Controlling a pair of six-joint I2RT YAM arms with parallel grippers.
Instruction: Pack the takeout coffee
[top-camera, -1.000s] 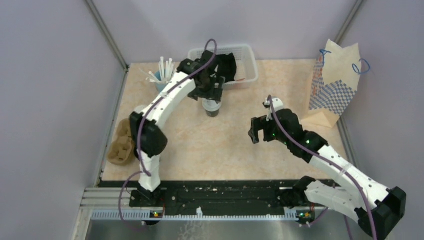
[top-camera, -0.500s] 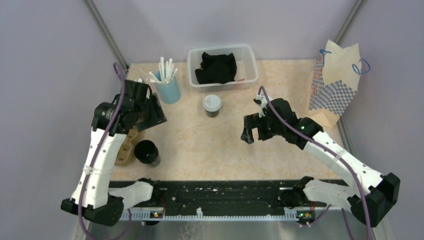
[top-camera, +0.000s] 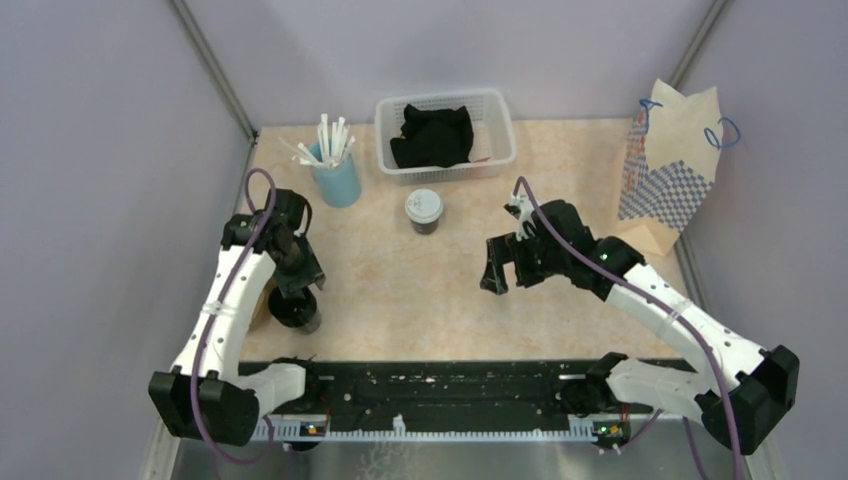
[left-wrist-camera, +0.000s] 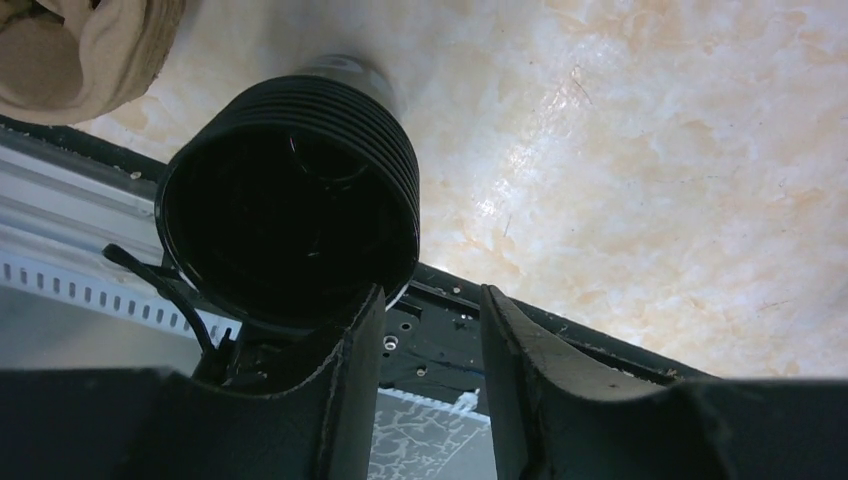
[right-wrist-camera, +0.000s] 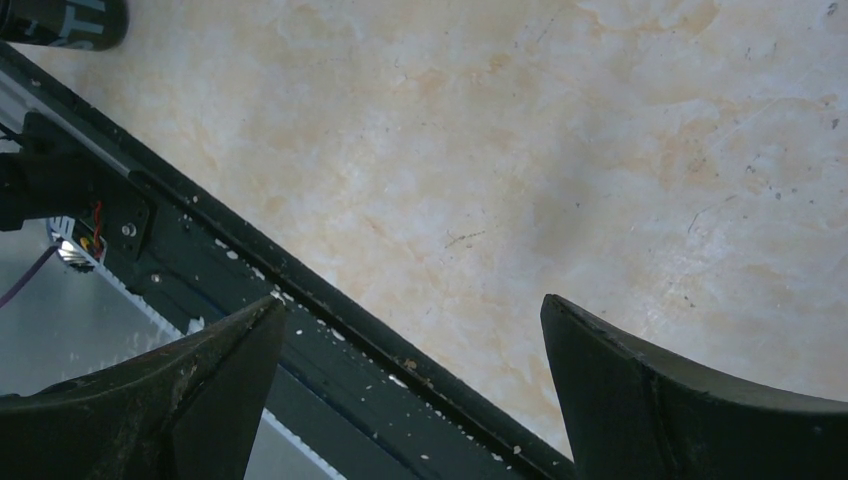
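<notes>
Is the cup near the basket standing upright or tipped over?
Upright: the cup shows its round lid facing up, just in front of the basket.

From above, the left arm (top-camera: 225, 300) hides most of the pulp carrier (left-wrist-camera: 70, 45). The black cup (left-wrist-camera: 290, 220) is too dark inside to make out.

Bright even light; soft shadows; glare patch on tabletop (left-wrist-camera: 497, 205).

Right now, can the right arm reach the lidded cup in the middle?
Probably yes. Its fingers are open, and only bare table lies between them and the cup. The left arm is off by the black cup.
</notes>
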